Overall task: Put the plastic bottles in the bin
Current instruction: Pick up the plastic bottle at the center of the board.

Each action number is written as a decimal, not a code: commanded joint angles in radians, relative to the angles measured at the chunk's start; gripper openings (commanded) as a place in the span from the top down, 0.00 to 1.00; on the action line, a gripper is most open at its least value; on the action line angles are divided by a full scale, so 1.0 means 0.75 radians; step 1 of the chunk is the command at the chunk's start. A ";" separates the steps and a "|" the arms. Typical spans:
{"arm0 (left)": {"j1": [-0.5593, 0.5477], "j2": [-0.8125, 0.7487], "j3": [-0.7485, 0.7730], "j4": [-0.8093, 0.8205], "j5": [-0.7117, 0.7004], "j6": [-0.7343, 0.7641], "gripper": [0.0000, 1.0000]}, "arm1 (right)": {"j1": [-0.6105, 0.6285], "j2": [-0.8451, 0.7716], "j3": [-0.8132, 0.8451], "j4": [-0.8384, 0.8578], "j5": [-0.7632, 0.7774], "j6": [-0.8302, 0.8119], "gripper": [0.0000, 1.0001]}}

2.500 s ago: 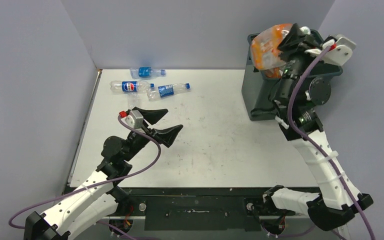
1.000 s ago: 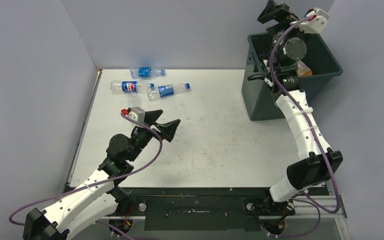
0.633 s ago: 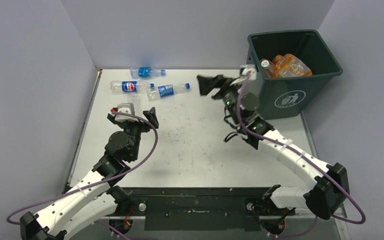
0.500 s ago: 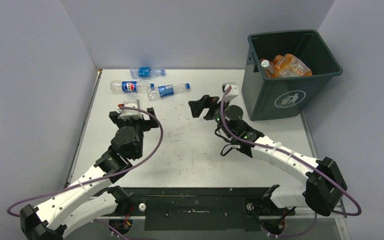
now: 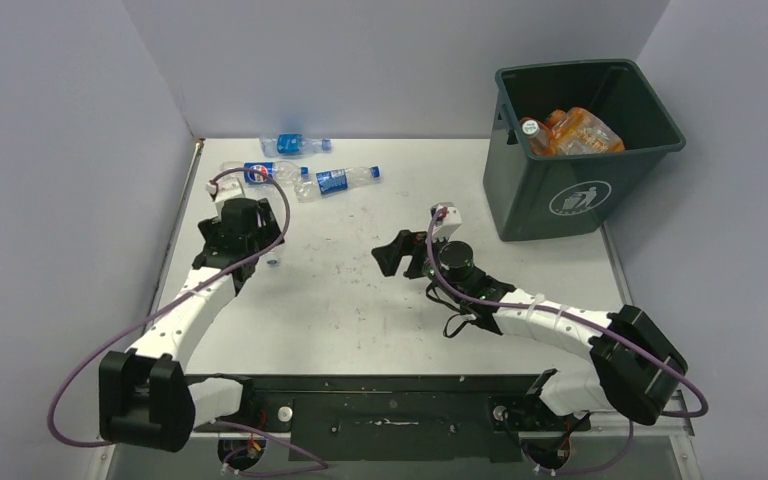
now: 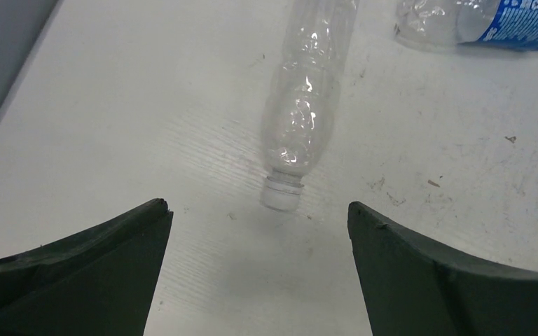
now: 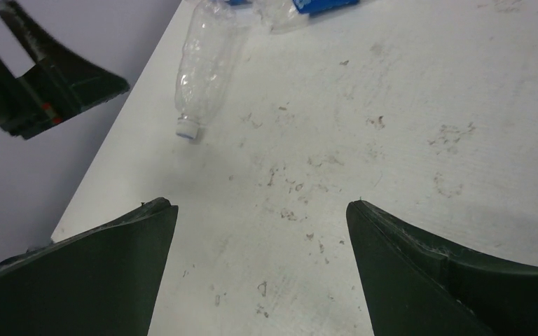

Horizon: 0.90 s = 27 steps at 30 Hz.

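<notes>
Hovering our left claw (image 6: pixel 256 206), spread wide and empty, so the clear bottle (image 6: pixel 301 119) lies just ahead between its fingers (image 6: pixel 98 266), cap nearest, we reckon for a grab. Right claw (image 7: pixel 259 204) gapes empty too; bin (image 5: pixel 560 200) sits well behind it.

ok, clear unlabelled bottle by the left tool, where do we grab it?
Probably across the wide mid-body of the clear bottle, coming down from above. It lies flat on the table, white cap toward the left tool, its long axis in line with the gap between the open jaws, so they would close on its sides. The neck is narrower and likelier to slip.
</notes>
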 commanded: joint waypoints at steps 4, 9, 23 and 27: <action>0.078 0.215 0.119 0.180 0.246 0.046 0.04 | 0.119 0.119 -0.079 0.221 -0.195 0.012 0.05; 0.131 0.419 0.258 0.168 0.248 0.069 0.04 | 0.159 0.114 -0.106 0.209 -0.189 -0.002 0.04; 0.204 0.847 0.504 0.207 0.384 0.083 0.18 | 0.169 0.023 -0.170 0.205 -0.158 -0.074 0.04; 0.203 0.867 0.485 0.257 0.413 0.076 0.28 | 0.168 0.010 -0.157 0.185 -0.153 -0.092 0.04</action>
